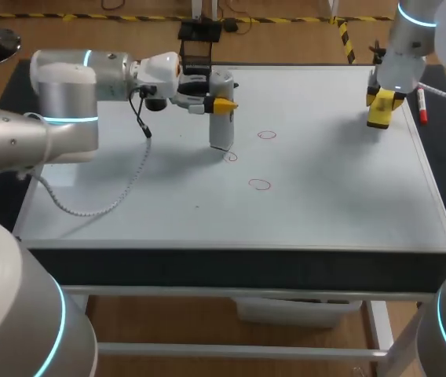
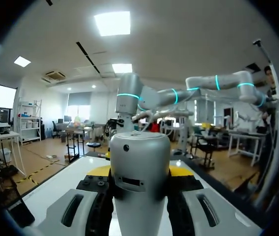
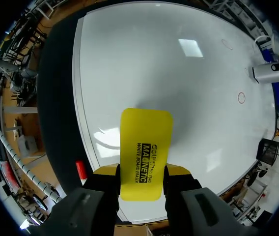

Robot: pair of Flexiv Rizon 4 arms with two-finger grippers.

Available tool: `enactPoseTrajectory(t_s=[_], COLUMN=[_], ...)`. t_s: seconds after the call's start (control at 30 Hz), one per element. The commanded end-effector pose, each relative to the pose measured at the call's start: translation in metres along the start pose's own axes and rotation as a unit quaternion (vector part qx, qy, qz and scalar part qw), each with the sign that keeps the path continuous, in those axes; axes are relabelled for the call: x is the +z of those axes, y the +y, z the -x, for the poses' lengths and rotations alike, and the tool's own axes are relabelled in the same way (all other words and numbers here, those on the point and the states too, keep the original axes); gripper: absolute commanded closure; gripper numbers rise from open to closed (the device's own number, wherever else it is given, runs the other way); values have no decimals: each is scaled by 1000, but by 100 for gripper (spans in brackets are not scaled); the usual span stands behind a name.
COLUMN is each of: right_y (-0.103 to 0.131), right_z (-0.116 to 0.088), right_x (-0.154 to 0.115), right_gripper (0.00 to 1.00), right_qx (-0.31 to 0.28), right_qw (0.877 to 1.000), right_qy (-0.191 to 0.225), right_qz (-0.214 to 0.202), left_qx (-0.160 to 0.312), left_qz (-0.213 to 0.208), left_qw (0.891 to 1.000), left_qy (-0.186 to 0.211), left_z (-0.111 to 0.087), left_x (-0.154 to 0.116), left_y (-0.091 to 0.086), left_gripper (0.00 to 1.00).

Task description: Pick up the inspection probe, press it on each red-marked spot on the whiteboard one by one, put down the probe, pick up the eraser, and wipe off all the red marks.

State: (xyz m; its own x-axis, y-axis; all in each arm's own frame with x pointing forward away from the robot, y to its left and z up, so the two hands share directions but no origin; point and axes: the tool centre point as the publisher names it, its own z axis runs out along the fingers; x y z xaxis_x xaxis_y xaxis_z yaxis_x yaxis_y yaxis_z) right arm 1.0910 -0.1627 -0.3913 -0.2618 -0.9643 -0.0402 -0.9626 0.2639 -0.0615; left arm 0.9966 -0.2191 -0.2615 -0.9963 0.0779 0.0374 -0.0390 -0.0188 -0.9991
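Note:
My left gripper (image 1: 221,104) is shut on the silver-grey inspection probe (image 1: 221,126), which stands upright. The probe's lower end is just above the whiteboard (image 1: 325,204) right beside one small red circle (image 1: 229,156). Two more red circles lie to its right, one farther back (image 1: 267,135) and one nearer the front (image 1: 260,184). In the left wrist view the probe (image 2: 139,182) fills the gap between the fingers (image 2: 99,171). At the far right, my right gripper (image 1: 382,110) is shut on the yellow eraser (image 3: 146,147), low over the board. I cannot tell whether it touches.
A red marker (image 1: 422,106) lies along the board's right edge, close beside the right gripper. A coiled white cable (image 1: 121,188) hangs from my left arm down over the board's left part. A black device (image 1: 198,53) sits at the back edge.

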Motion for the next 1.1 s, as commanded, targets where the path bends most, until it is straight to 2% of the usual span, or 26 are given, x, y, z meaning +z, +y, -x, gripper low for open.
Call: enactPoseTrajectory(t_s=[0.03, 0.67, 1.1], right_y=[0, 0, 0], right_z=[-1, -1, -1], right_x=[-1, -1, -1], right_gripper=[100, 100, 100], right_qx=[-1, -1, -1], right_qw=[1000, 1000, 1000], right_qy=[1, 1, 1], right_qz=[-1, -1, -1], left_qx=[-3, -25, -24], left_qz=[-9, -7, -8], left_qw=[999, 998, 998], left_qy=[43, 57, 59], left_z=[4, -8, -9], left_x=[6, 16, 16], left_y=[7, 24, 24], left_gripper=[100, 100, 100])
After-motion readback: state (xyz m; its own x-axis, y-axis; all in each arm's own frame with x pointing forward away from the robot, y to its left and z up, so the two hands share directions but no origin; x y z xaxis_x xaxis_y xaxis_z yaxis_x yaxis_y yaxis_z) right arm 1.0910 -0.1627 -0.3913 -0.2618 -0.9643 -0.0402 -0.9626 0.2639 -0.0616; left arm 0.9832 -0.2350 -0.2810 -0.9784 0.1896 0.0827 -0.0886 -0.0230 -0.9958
